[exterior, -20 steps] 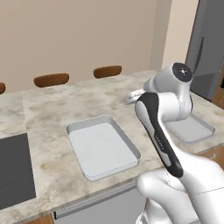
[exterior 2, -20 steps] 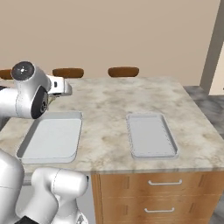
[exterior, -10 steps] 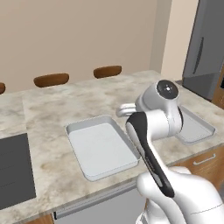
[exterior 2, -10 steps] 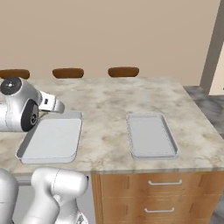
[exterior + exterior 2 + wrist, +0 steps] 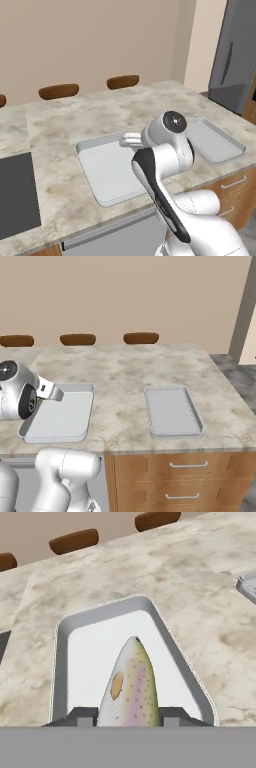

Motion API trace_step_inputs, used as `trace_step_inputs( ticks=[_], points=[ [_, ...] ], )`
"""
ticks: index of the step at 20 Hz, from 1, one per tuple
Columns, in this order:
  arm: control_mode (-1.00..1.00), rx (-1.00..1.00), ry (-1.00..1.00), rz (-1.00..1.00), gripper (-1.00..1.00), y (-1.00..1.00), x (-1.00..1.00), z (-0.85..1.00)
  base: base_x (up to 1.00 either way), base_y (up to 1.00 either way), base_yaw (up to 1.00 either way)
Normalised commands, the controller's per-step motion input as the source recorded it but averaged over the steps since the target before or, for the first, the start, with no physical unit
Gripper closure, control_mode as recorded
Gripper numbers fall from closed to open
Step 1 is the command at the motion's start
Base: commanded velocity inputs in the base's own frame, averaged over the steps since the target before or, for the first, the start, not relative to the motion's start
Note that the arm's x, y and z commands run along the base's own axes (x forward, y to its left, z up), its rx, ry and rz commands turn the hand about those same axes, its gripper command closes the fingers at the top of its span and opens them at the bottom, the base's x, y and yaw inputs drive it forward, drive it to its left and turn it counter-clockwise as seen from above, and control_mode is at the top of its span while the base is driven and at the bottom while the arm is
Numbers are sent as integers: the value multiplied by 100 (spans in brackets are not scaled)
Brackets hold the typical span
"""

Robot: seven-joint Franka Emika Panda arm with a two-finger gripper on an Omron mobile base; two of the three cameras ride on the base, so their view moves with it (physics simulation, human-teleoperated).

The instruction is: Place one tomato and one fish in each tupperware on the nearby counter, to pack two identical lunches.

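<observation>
A speckled fish with a pinkish stripe sticks out from between my fingers, and my gripper is shut on it. It hangs above the left tupperware, a shallow grey tray on the counter. My hand hovers over that tupperware's right part, near its far rim. From the other side the hand sits over the same tupperware. The second tupperware lies bare further right. No tomato is in view.
Brown stool backs line the counter's far side. A dark cooktop is set into the top at the left. A grey fridge stands to the right. Wooden drawers front the island.
The arm has dropped and swung left, from just beyond the left tray's far edge to above the left tray, with the fish still in its grip.
</observation>
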Motion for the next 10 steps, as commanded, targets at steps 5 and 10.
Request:
trace_step_inputs(
  ticks=[5, 10],
  points=[
    [-100, 0, 0, 2, 100, 41, 10, -44, 0, 0, 0],
    [-100, 0, 8, 3, 100, 15, 42, -18, 0, 0, 0]
  ],
)
